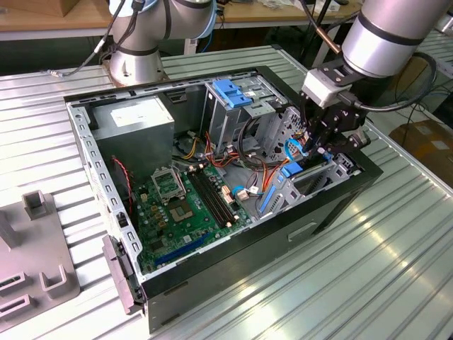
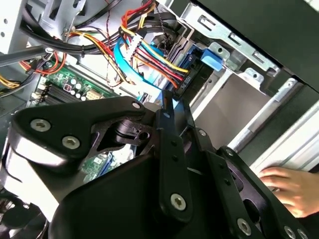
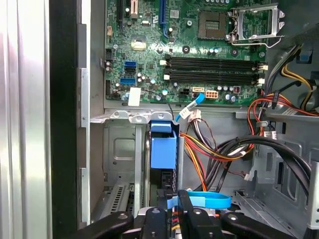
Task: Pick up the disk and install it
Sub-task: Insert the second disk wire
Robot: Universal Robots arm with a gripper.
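Steel case lies open on its side, and I hang over its drive bay at the exterior view's right. The disk, blue-railed, stands on edge in that bay slot, seemingly partly seated; whether it is fully home, I cannot tell. My gripper sits just above it; its grip I cannot judge. Cable bundles crowd close; a person's hand rests nearby.

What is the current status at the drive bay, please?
Gripper down inside the open computer case at the drive bay. Disk standing on edge in its slot, blue rail up. Cable bundle close beside; a hand rests nearby.
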